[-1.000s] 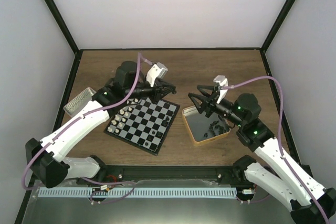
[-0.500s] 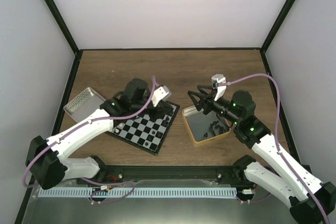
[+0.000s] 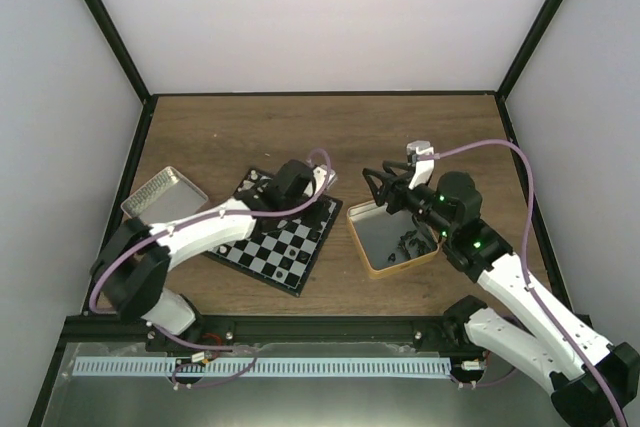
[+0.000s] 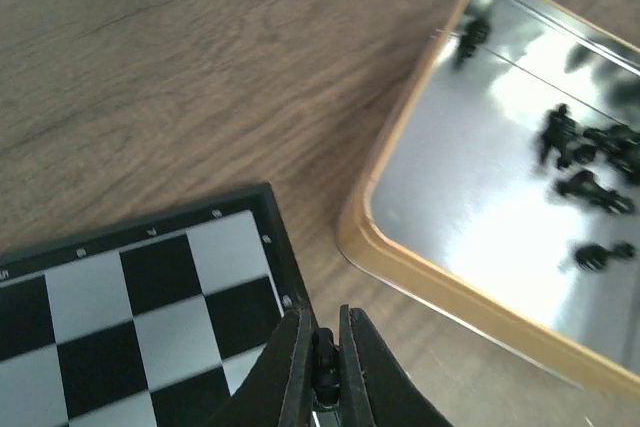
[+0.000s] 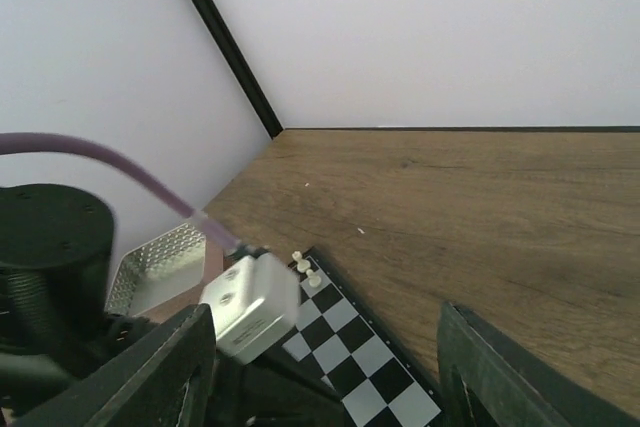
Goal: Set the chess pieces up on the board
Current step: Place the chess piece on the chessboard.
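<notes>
The board [image 3: 262,247] lies at the table's middle with a few black chess pieces [image 3: 296,259] on it; my left arm covers much of it. My left gripper [image 4: 324,352] is shut on a small black chess piece [image 4: 325,359] just above the board's [image 4: 150,317] right corner, beside the gold-rimmed tin [image 4: 400,277]. More black pieces [image 4: 585,162] lie loose in that tin. My right gripper [image 3: 376,188] hangs open above the tin's [image 3: 362,250] far-left corner with nothing between its fingers [image 5: 170,372]. Several white pieces [image 5: 306,270] stand at the board's [image 5: 375,372] far corner.
A silver tin [image 3: 163,194] sits left of the board near the left wall. Black frame posts and white walls enclose the table. Bare wood [image 3: 330,132] stretches behind the board and both tins.
My left arm has moved down, carrying the black piece to the board's right corner. The right gripper has barely shifted.
</notes>
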Motion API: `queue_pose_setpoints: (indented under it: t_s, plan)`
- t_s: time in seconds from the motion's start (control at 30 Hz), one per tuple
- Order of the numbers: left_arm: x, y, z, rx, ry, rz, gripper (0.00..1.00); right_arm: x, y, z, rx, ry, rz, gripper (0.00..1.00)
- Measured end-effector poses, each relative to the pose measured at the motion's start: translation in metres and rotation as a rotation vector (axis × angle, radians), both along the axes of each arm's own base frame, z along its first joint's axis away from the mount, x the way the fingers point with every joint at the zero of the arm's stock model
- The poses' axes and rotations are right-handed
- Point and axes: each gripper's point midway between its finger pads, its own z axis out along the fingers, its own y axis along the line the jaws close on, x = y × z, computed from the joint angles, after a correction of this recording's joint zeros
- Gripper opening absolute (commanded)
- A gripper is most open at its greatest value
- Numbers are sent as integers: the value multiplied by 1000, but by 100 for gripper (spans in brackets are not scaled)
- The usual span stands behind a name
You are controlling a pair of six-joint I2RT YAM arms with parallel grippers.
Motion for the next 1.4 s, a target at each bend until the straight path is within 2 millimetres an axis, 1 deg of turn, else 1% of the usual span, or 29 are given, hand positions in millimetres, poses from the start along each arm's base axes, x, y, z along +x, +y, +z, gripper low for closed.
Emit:
queue_pose_setpoints:
  t_s: [0.07,0.17,0.3,0.47,0.67,0.83,1.0,1.27,1.4]
  plan:
    - [14,-3,-10,27,12,40,5,0,-2,-1,-2,4,-12,62]
    - [32,-10,-19,51,21,82,5,-1,-6,-4,-4,7,-27,63]
    - [44,-11,-31,81,34,120,7,0,-7,-7,-11,15,-35,63]
    - [45,-5,-58,137,78,150,8,0,-8,-13,-18,23,-43,63]
    - [38,3,-76,157,95,153,8,1,-8,-17,-24,32,-42,63]
    - [39,5,-80,162,78,160,11,1,-7,-18,-25,37,-38,63]
    - [41,4,-81,155,65,157,14,1,-6,-19,-25,39,-31,63]
    - [38,-1,-82,132,70,136,20,1,-4,-21,-25,49,-23,63]
    - [37,-2,-82,127,75,130,25,1,-4,-21,-25,49,-23,64]
